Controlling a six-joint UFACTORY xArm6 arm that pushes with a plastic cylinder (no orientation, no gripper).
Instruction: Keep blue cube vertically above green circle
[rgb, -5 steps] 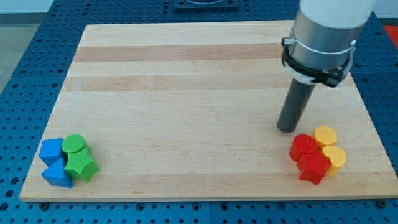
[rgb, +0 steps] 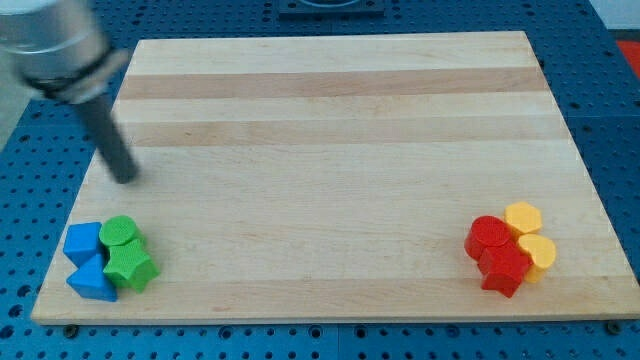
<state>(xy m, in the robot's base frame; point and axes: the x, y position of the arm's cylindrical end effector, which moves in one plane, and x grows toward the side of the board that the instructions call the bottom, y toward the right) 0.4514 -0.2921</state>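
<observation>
Dark and jawless, my tip (rgb: 125, 180) sat upper left, near the blue cube (rgb: 82, 241), gripping nothing. That cube touched the green circle (rgb: 119, 231) at lower left. Light, rigid, probably slippery; push its flat side. Blue triangle (rgb: 92, 279) and green star (rgb: 131, 267) crowded them.

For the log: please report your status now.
My tip beyond blue cube, apart. Cube left of green circle, touching. Green star and blue triangle crowd them.
</observation>
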